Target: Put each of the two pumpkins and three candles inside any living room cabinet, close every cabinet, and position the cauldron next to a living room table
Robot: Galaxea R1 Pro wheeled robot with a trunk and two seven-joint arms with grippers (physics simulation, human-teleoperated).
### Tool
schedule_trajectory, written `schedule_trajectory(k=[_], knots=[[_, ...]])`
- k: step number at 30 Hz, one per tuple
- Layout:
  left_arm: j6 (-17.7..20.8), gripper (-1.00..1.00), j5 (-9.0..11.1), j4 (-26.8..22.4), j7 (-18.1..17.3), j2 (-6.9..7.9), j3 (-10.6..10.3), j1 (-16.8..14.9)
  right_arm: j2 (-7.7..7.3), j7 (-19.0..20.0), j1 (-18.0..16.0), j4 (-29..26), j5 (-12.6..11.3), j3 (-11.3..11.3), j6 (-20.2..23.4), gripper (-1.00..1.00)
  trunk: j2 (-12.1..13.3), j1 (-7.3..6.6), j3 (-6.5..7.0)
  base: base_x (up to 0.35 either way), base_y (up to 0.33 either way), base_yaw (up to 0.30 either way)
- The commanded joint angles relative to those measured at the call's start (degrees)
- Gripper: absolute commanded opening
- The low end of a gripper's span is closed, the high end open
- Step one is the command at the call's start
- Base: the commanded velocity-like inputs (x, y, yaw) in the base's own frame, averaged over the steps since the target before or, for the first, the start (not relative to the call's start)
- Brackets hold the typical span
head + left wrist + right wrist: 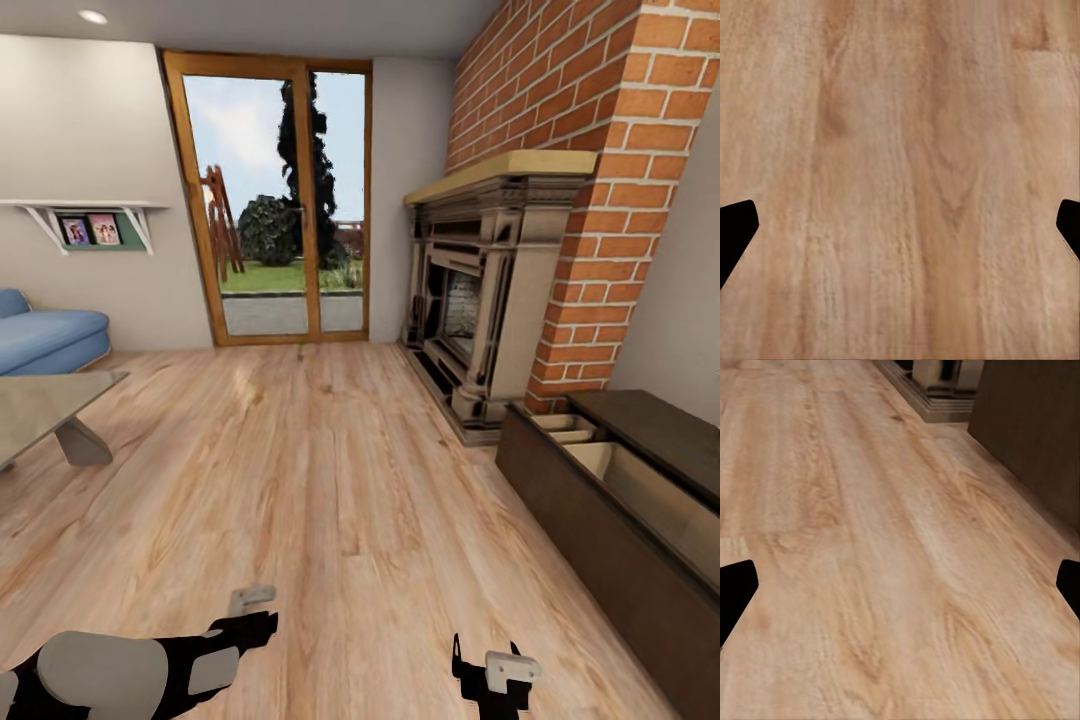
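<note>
Cabinet [610,510] fills the lower right of the head view, a drawer pulled out with tan compartments showing; the table [45,405] corner sits at mid left, fireplace [480,300] at upper right. Both arms hang low over bare floor [330,500], left gripper [250,612] and right gripper [490,670] empty. Left wrist view: fingertips wide apart. Right wrist view: fingertips [735,589] spread, cabinet front at upper right. Risk: driving on could clip the protruding drawer
</note>
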Motion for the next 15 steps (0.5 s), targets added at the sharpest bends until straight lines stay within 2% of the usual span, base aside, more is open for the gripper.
schedule_trajectory(k=[1,15], knots=[[-0.5,1.00,0.3,-0.3,0.2,0.02,-0.5,-0.1,0.00,-0.6,-0.1,0.1,0.5,0.2,0.0,1.00,0.0,0.02,-0.02,0.273,0.231,-0.225],[-0.5,1.00,0.3,-0.3,0.2,-0.05,-0.5,-0.1,0.24,-0.7,-0.1,0.3,0.4,0.3,0.1,1.00,0.0,0.02,0.21,0.275,0.228,-0.242]])
